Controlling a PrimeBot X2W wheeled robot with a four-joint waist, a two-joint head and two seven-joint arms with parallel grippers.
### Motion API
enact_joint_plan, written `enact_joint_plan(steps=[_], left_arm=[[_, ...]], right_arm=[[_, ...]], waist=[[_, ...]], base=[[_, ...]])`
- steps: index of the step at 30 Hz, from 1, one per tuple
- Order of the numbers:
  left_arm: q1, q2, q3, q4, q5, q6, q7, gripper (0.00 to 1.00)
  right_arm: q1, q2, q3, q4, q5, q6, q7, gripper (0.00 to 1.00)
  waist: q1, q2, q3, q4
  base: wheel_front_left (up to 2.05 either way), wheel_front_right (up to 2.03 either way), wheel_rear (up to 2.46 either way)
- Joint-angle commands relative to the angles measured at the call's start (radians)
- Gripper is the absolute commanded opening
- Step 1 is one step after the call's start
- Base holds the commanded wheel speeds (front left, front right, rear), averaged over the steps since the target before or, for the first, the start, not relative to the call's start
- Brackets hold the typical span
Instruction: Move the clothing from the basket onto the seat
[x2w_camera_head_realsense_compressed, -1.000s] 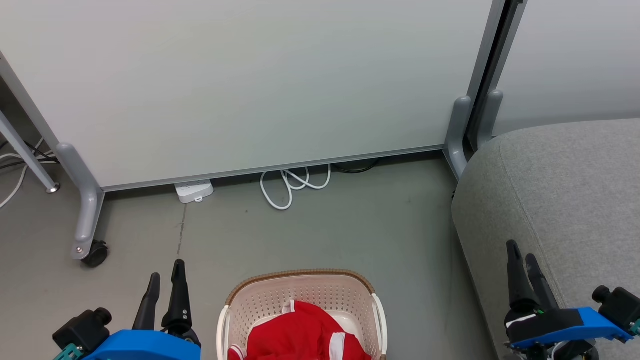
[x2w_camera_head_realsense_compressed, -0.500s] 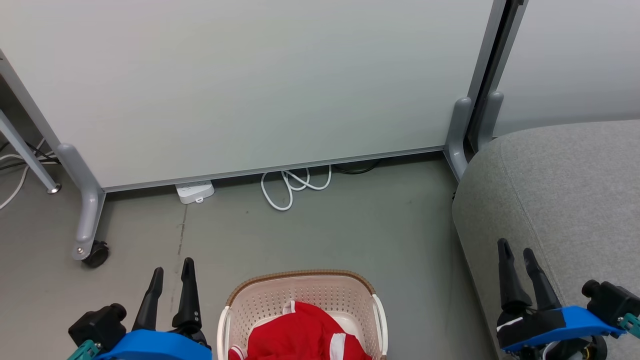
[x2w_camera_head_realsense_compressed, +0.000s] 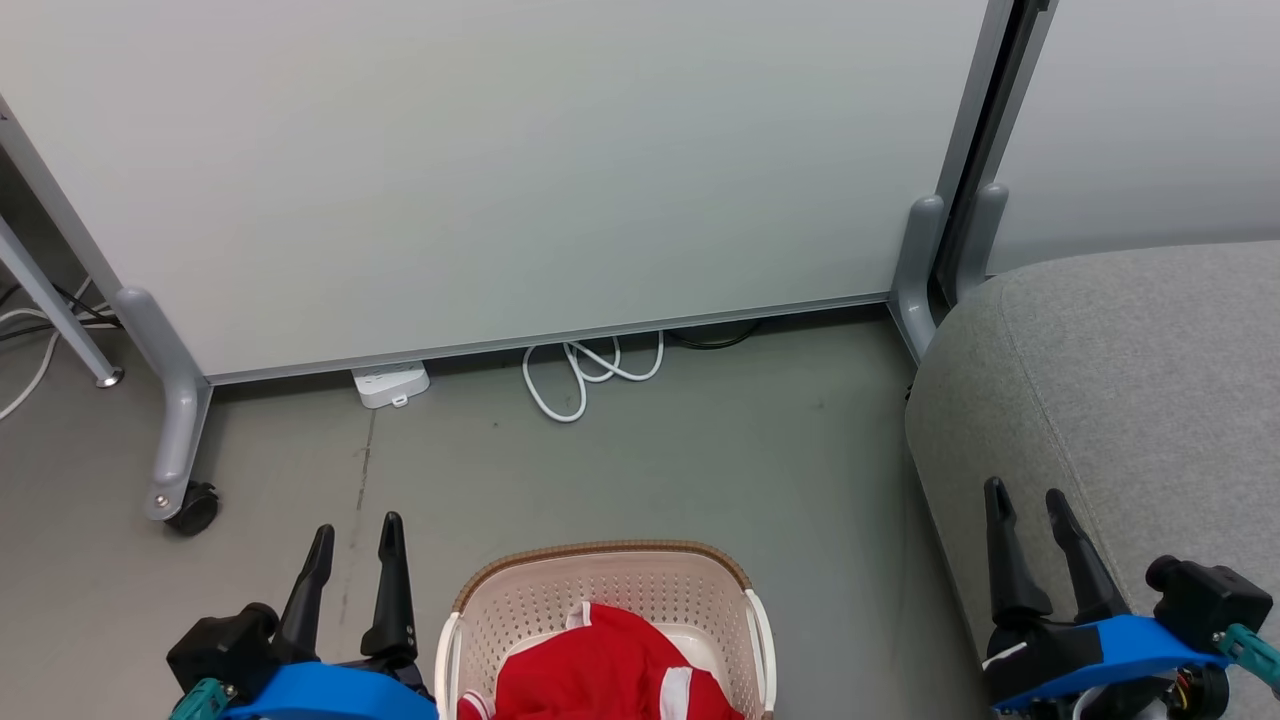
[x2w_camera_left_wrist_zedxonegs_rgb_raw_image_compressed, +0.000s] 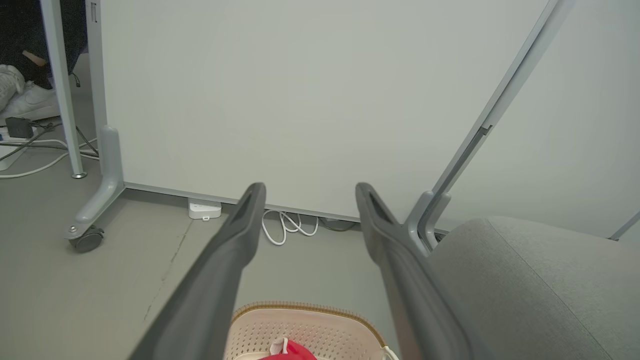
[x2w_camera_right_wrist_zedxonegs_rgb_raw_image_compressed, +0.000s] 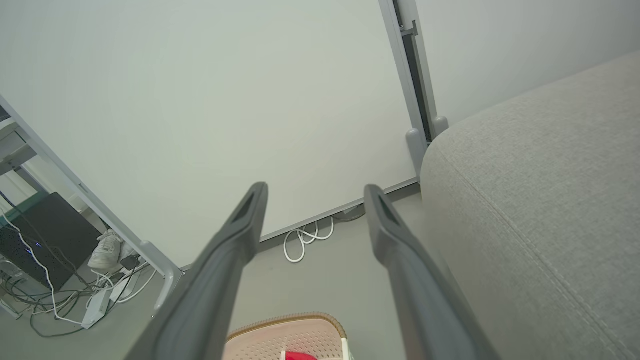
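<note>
The cream basket (x2w_camera_head_realsense_compressed: 600, 578) with a brown rim stands on the floor at the bottom centre, with the red clothing (x2w_camera_head_realsense_compressed: 600, 670) with white trim piled inside. The grey seat (x2w_camera_head_realsense_compressed: 1130, 380) fills the right side. My left gripper (x2w_camera_head_realsense_compressed: 356, 532) hangs open just left of the basket, above the floor. My right gripper (x2w_camera_head_realsense_compressed: 1027, 497) is open over the seat's front left edge. The left wrist view shows the basket (x2w_camera_left_wrist_zedxonegs_rgb_raw_image_compressed: 305, 325), a bit of clothing (x2w_camera_left_wrist_zedxonegs_rgb_raw_image_compressed: 287, 354) and the seat (x2w_camera_left_wrist_zedxonegs_rgb_raw_image_compressed: 530, 280) past my open left gripper (x2w_camera_left_wrist_zedxonegs_rgb_raw_image_compressed: 310, 187). The right wrist view shows the basket (x2w_camera_right_wrist_zedxonegs_rgb_raw_image_compressed: 290, 332) between the fingers of my open right gripper (x2w_camera_right_wrist_zedxonegs_rgb_raw_image_compressed: 315, 189).
A white partition panel (x2w_camera_head_realsense_compressed: 500, 170) on grey castor feet (x2w_camera_head_realsense_compressed: 180, 500) stands behind the basket. A white power strip (x2w_camera_head_realsense_compressed: 390, 383) and coiled white cable (x2w_camera_head_realsense_compressed: 585, 370) lie at its base. A person's white shoes (x2w_camera_left_wrist_zedxonegs_rgb_raw_image_compressed: 20, 97) and more cables lie beyond the panel's left end.
Both grippers have shifted inward toward the basket: the left one to the right, the right one to the left. Both stay open. The basket and clothing have not moved.
</note>
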Motion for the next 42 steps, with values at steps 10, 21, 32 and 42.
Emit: enact_joint_plan(steps=[10, 21, 32, 42], left_arm=[[-0.020, 0.007, -0.014, -0.006, 0.095, 0.009, -0.032, 1.00], [-0.020, 0.006, -0.027, -0.002, 0.180, 0.018, -0.055, 1.00], [-0.017, 0.006, -0.038, 0.000, 0.253, 0.024, -0.073, 1.00], [-0.005, 0.005, -0.049, 0.007, 0.321, 0.037, -0.093, 1.00]], right_arm=[[0.009, -0.004, 0.009, -0.018, -0.111, 0.000, -0.027, 1.00], [0.013, -0.005, 0.010, -0.022, -0.200, 0.000, -0.045, 1.00], [0.017, -0.005, 0.010, -0.020, -0.280, 0.000, -0.064, 1.00], [0.024, -0.005, 0.007, -0.031, -0.364, 0.000, -0.066, 1.00]], waist=[[0.0000, 0.0000, -0.003, 0.003], [0.0000, 0.0000, -0.004, 0.004], [0.0000, 0.0000, -0.009, 0.006], [0.0000, 0.0000, -0.029, 0.014]], base=[[0.00, 0.00, 0.00], [0.00, 0.00, 0.00], [0.00, 0.00, 0.00], [0.00, 0.00, 0.00]])
